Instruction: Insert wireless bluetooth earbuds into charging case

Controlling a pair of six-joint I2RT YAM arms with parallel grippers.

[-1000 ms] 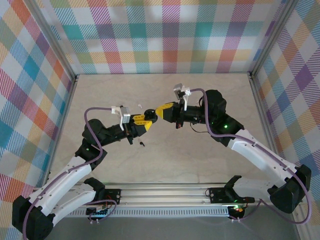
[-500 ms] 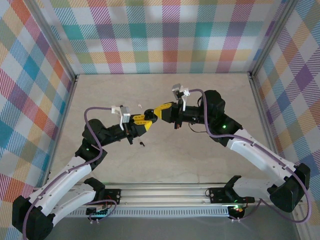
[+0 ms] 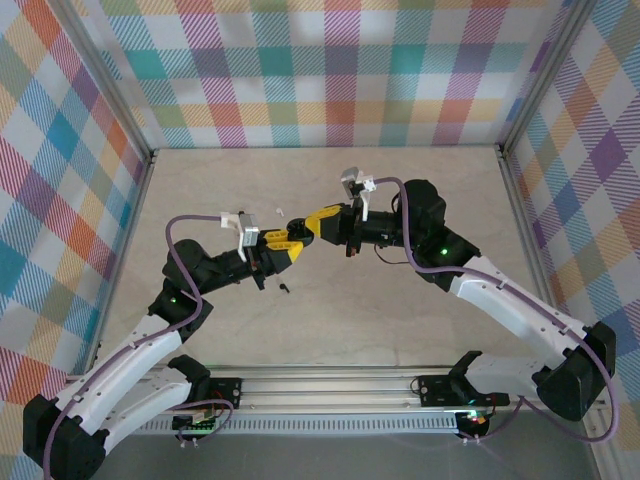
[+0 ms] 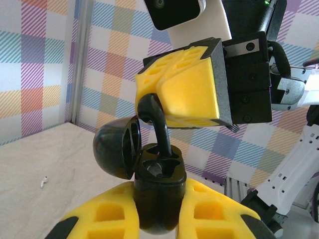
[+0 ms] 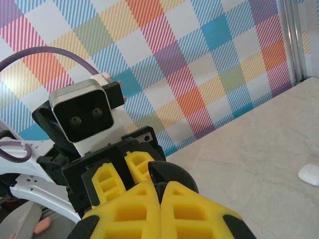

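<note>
My left gripper (image 4: 158,206) is shut on a black charging case (image 4: 160,191), held upright with its round lid (image 4: 115,149) hinged open to the left. My right gripper (image 4: 182,92) comes in from above, shut on a black earbud (image 4: 155,119) whose stem reaches down into the case's far slot. The near slot (image 4: 158,169) looks unfilled. From above, the left gripper (image 3: 286,240) and right gripper (image 3: 308,226) meet tip to tip over the table's middle. In the right wrist view the right gripper (image 5: 162,188) has its yellow fingers pressed together over the lid (image 5: 177,175).
A white earbud (image 3: 277,212) lies on the table just behind the grippers, and a small dark piece (image 3: 285,289) lies in front of them. Another white earbud view (image 4: 43,182) shows it left of the case. A small white object (image 5: 309,174) rests on the marble-look table (image 3: 400,310).
The right gripper has edged a little to the left, toward the left gripper. The left arm holds nearly still.
</note>
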